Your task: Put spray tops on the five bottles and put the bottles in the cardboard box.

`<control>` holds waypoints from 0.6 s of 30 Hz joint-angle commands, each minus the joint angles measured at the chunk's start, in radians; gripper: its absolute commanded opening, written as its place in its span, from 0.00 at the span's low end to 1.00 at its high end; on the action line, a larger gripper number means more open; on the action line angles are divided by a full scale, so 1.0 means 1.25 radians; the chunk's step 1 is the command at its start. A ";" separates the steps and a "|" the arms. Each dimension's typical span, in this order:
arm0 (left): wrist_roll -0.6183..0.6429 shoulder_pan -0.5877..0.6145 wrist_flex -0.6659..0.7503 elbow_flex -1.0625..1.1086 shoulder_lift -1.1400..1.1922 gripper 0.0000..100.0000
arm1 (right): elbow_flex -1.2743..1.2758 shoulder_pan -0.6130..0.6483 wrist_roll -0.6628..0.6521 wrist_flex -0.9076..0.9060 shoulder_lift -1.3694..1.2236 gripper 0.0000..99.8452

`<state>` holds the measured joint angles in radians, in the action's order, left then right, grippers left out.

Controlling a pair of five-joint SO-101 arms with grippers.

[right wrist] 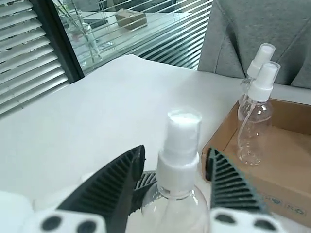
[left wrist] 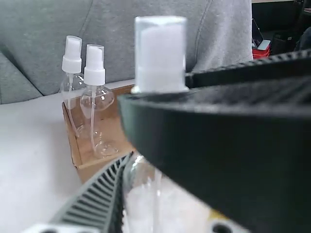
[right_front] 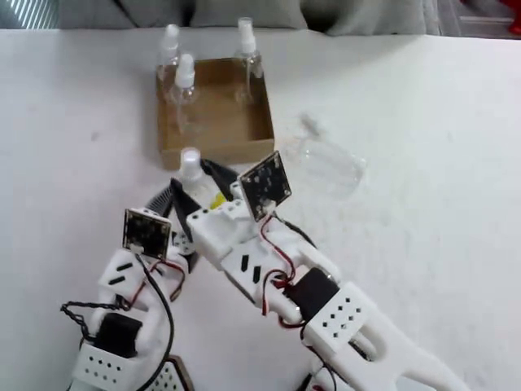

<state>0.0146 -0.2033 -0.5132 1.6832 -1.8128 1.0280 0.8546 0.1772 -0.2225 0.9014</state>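
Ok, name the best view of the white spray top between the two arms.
The right wrist view: the white spray top shows whole on its clear plastic bottle. The left wrist view shows it close, its base hidden by a black finger. The high view shows it small, from above.

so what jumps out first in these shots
An upright bottle with a white spray top, just in front of the cardboard box, is gripped by the left hand while the right hand sits open around the top. Three topped bottles stand in the box, and another clear bottle lies on the table to its right in the high view.
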 commanded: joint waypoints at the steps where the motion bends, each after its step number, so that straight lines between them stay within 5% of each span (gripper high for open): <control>1: -0.007 -0.004 0.002 -0.018 -0.014 0.12 | -0.020 0.012 -0.009 0.003 0.030 0.21; 18: 0.020 0.041 0.069 -0.018 -0.014 0.12 | 0.029 -0.104 -0.009 -0.224 0.369 0.21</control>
<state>0.0146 -0.1711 -0.4703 1.6832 -1.8128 1.0464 0.7672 0.1757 -0.4879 1.3234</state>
